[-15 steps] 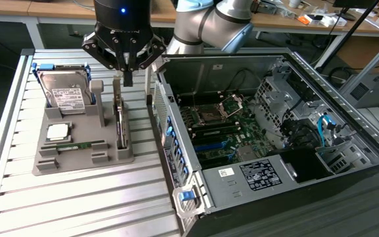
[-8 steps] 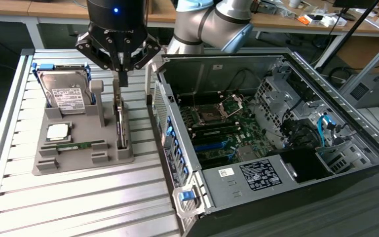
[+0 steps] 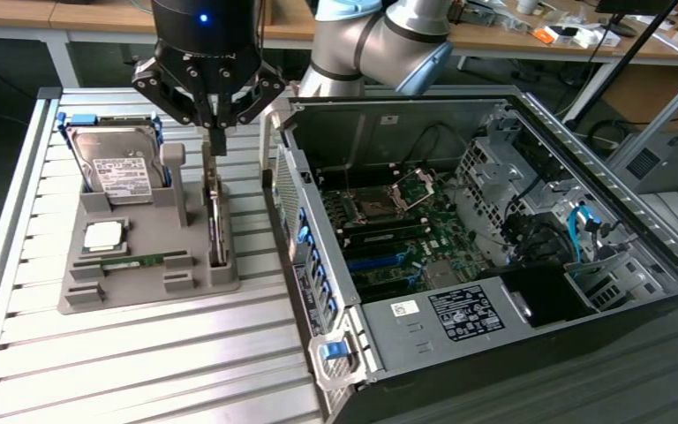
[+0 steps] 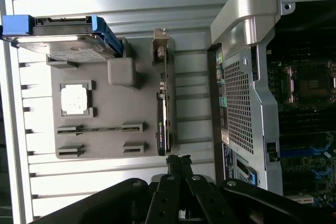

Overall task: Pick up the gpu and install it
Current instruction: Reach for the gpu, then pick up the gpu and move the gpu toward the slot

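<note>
Here gpu (image 3: 216,225) stands on edge, long axis parallel to case (image 3: 363,132).

The counter (image 3: 139,371) is showing ribbed, silvery metal. The holder (image 3: 127,291) is looking like matt grey plastic. The hard drive (image 3: 121,172) is gleaming, smooth metal in a blue plastic frame. The gpu (image 3: 216,225) is showing a silver metal bracket. The computer case (image 3: 398,124) is showing bare grey sheet metal.
</note>
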`<state>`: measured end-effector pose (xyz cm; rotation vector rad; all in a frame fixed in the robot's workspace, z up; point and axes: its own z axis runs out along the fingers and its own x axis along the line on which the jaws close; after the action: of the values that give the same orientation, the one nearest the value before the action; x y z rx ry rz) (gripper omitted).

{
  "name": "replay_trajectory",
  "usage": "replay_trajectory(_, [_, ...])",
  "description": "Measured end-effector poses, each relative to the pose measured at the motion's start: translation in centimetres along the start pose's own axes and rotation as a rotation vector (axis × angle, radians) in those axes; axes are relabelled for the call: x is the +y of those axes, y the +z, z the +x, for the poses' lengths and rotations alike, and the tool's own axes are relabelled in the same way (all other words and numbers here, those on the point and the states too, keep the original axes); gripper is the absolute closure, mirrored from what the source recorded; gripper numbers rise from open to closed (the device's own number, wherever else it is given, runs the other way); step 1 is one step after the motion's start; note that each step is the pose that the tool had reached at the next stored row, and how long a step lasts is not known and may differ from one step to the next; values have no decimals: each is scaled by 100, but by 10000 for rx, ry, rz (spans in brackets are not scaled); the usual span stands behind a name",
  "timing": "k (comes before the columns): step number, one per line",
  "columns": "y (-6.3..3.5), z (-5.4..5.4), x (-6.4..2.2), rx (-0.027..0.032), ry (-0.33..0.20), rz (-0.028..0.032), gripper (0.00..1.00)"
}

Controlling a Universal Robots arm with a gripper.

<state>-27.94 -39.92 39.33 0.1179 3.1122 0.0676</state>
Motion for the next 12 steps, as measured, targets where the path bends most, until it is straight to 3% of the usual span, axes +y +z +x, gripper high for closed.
replay_trajectory(12, [0, 0, 0, 0, 0, 0, 89])
